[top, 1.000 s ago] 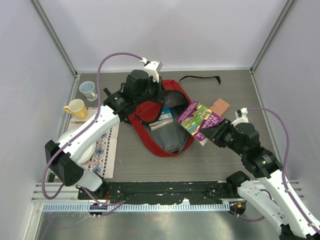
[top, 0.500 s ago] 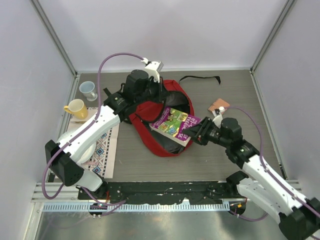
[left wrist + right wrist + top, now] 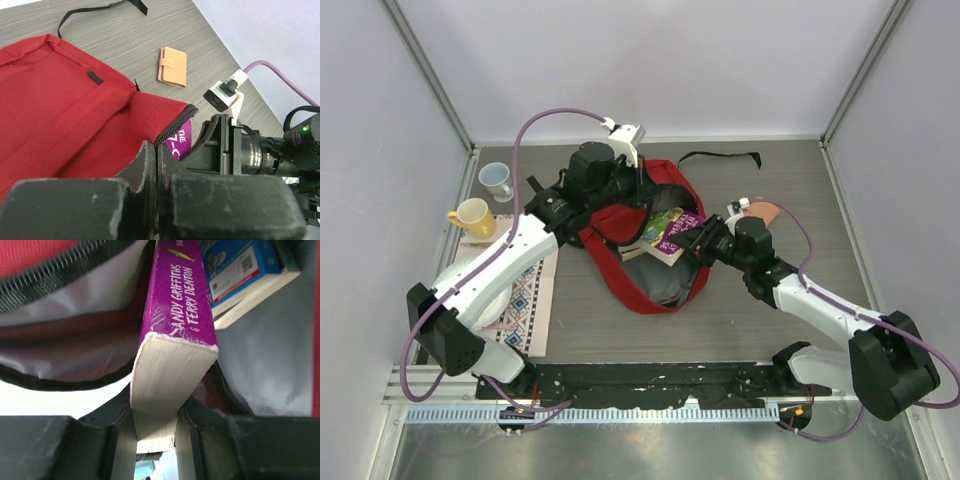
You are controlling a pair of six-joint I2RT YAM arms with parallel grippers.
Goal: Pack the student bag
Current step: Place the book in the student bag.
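The red student bag (image 3: pixel 620 275) lies open in the middle of the table. My left gripper (image 3: pixel 638 192) is shut on its black zipper edge (image 3: pixel 175 122) and holds the upper flap (image 3: pixel 65 100) up. My right gripper (image 3: pixel 705 243) is shut on a purple book (image 3: pixel 672 228) and holds it partly inside the bag's mouth. In the right wrist view the purple book (image 3: pixel 177 315) sits between my fingers (image 3: pixel 120 440), spine up, with grey lining around it. A blue book (image 3: pixel 235 265) lies inside the bag to its right.
An orange wallet (image 3: pixel 760 209) lies right of the bag, also in the left wrist view (image 3: pixel 172 66). A black strap (image 3: pixel 720 157) lies at the back. A yellow mug (image 3: pixel 472 217) and a blue mug (image 3: pixel 497 180) stand at the left by a patterned cloth (image 3: pixel 530 295).
My right gripper has carried the purple book left from outside the bag into its opening. The left gripper has stayed on the bag's edge.
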